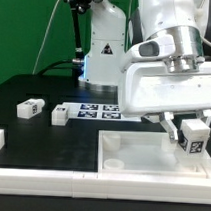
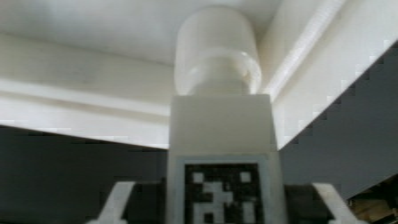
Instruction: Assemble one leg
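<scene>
Nearest you in the exterior view lies the big white tray-like piece point(image 1: 151, 161). Its shallow recess holds nothing you can see, and the corner socket point(image 1: 113, 165) at the exterior view's left has no leg in it. Over the tray's far right part, your gripper point(image 1: 193, 133) has its fingers point(image 2: 119, 203) drawn in tight on the leg point(image 2: 222, 120), with the tag facing the wrist camera and the rounded peg end pointing down at the tray's corner socket. Whether the peg touches anything, you cannot tell. If it meets the rim or a socket edge off-centre, the leg could twist in the grip or jam. Farther back, two loose legs point(image 1: 30, 108) lie near the marker board point(image 1: 98, 111).
</scene>
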### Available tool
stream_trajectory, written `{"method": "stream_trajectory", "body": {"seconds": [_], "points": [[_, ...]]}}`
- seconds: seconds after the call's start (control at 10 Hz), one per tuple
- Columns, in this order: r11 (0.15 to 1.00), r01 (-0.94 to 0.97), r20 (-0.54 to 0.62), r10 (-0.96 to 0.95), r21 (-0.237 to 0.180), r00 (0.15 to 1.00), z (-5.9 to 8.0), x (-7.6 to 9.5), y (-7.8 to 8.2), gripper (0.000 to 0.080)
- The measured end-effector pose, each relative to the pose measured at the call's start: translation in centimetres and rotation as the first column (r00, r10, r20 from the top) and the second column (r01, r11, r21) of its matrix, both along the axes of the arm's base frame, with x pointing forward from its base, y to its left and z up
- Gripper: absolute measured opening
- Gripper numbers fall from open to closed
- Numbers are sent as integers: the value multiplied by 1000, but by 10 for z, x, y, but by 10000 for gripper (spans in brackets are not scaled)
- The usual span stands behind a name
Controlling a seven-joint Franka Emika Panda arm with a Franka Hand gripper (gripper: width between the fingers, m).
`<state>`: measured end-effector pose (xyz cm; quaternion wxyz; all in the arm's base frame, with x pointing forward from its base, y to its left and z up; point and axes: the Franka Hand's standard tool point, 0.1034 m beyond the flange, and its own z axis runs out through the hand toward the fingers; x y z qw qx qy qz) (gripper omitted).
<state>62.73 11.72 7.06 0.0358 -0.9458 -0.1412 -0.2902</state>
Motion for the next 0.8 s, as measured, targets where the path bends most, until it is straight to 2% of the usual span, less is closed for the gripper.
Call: {"method": "stream_trajectory", "body": {"seconds": [0.4,0.5,0.6,0.7,0.8], "points": [[1000,4,27,-4,2,1000,-1,1,0,288],[1000,3,17,-3,1,1000,-3,0,0,420],[1000,3,17,-3,1,1000,-3,0,0,420],[1000,3,16,-3,1,1000,-3,0,0,552],[1000,3,16,-3,1,1000,-3,0,0,632]]}}
